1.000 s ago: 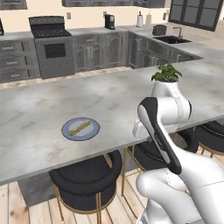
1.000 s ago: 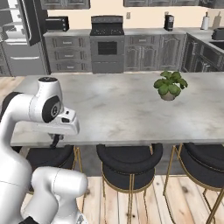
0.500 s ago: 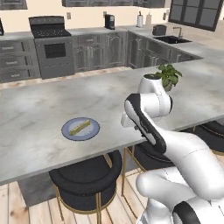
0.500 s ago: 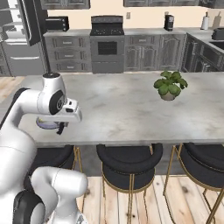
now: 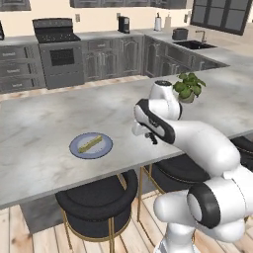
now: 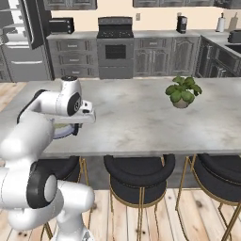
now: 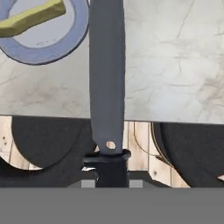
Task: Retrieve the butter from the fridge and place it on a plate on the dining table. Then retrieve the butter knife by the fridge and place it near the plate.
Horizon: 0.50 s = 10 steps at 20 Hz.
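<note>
Swinging leftward across the dining table (image 5: 44,123), the arm has carried its wrist from beside the potted plant (image 5: 188,88) a second ago to a spot nearer the plate (image 5: 91,146), while the base and everything on the stone top have kept their places.

The gripper (image 5: 150,138) hangs over the near edge of the dining table, to the right of the plate in the left base view and well apart from it. Its jaws are clenched almost fully together on the black handle of the butter knife (image 7: 107,78). In the hand view the handle sits between the fingertips at the bottom, and the grey blade runs straight up the picture away from the hand, its long axis in line with the gripper. The blade crosses the table edge and passes just beside the plate's rim in that view; its tip runs off the top of the picture. Whether the blade touches the stone I cannot tell.

The butter (image 5: 91,143) lies flat on the plate, its long axis running diagonally across it. The plate rests on the dining table towards the near edge, above a black stool (image 5: 96,197). The potted plant stands on the table beyond the arm, far from the plate.
</note>
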Tool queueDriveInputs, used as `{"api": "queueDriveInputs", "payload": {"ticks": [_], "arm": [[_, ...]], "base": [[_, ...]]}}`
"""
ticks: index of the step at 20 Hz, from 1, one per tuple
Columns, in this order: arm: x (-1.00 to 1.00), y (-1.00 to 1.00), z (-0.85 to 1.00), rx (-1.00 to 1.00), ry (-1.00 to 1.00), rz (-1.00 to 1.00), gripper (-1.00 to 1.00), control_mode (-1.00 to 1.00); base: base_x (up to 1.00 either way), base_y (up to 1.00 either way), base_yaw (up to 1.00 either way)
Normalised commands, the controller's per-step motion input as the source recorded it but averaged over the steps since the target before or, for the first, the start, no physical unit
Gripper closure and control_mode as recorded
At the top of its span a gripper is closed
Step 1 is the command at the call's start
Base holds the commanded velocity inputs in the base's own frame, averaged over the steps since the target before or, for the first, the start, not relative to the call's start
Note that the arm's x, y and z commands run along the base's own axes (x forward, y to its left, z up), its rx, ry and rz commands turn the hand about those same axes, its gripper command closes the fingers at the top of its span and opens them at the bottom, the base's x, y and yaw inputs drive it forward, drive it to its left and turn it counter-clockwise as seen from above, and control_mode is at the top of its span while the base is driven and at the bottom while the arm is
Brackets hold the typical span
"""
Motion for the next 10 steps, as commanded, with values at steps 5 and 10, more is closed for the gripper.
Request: {"api": "queueDriveInputs", "payload": {"ticks": [5, 10], "arm": [[0.65, 0.03, -0.48, 0.00, -0.01, -0.01, 1.00, -1.00], [0.63, 0.26, -0.53, 0.00, 0.00, -0.09, 1.00, -1.00]], "base": [[0.00, 0.00, 0.00], [0.00, 0.00, 0.00]]}}
